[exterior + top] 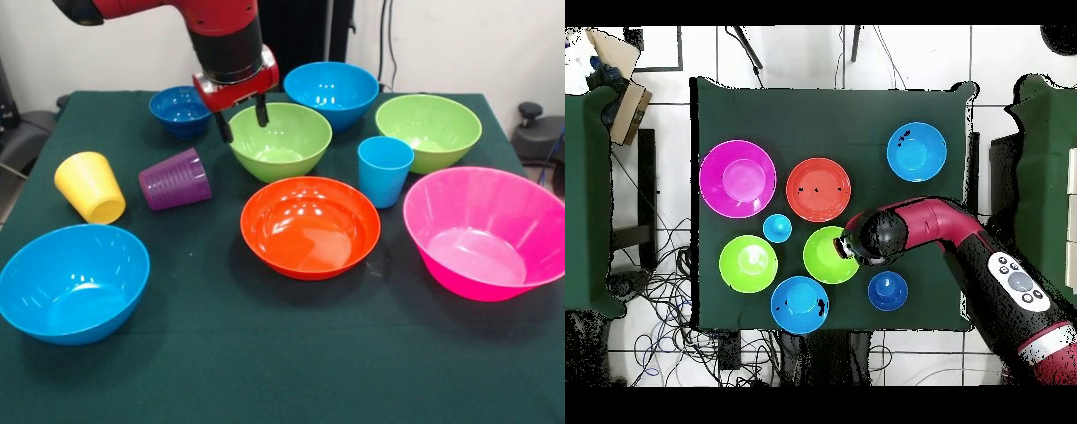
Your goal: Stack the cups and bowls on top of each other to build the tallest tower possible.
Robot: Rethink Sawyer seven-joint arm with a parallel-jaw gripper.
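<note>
My gripper [243,122] is open and empty, and hangs just above the left rim of a lime green bowl [281,141] [827,254]. A small dark blue bowl [180,109] sits to its left. A yellow cup [90,186] and a ribbed purple cup [176,179] lie on their sides nearer the camera. A light blue cup [385,170] stands upright. An orange bowl [310,225], a large pink bowl [485,231], a second lime green bowl [429,131] and two light blue bowls [332,92] [74,281] stand apart on the table. Nothing is stacked.
The dark green table [265,371] carries everything. In the overhead view my arm [925,225] covers the yellow and purple cups. Other green tables [585,200] stand at both sides, and cables [665,330] lie on the floor.
</note>
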